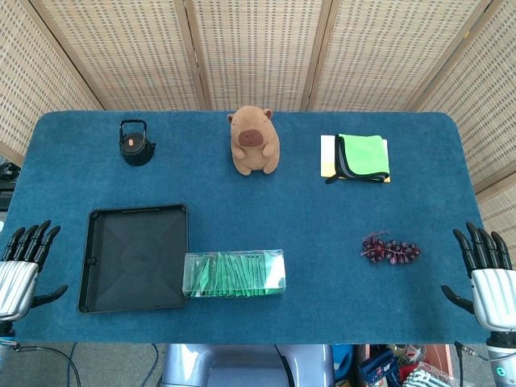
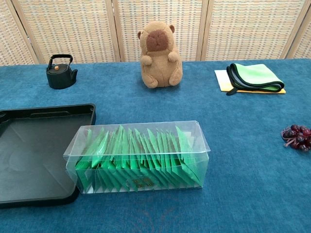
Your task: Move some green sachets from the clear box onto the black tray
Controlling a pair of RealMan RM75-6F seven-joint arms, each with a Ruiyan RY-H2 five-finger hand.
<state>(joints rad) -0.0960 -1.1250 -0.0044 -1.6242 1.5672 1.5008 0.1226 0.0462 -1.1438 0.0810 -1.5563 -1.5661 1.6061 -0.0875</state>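
Tray (image 1: 133, 258) bare, sachets (image 2: 138, 158) untouched in box (image 2: 204, 145)
Left hand (image 1: 22, 266), right hand (image 1: 488, 274): spread, nothing held; packed sachets may be pulled out bunched

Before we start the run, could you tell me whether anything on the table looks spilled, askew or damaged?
Nothing stands out. The green sachets stand packed in the clear box, which sits against the empty black tray. Both hands hover open at the table edges.

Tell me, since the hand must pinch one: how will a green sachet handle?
Probably thin, light and floppy: the green sachets stand as flat leaves, leaning on each other in the clear box. Packed closely, so neighbours may lift too.
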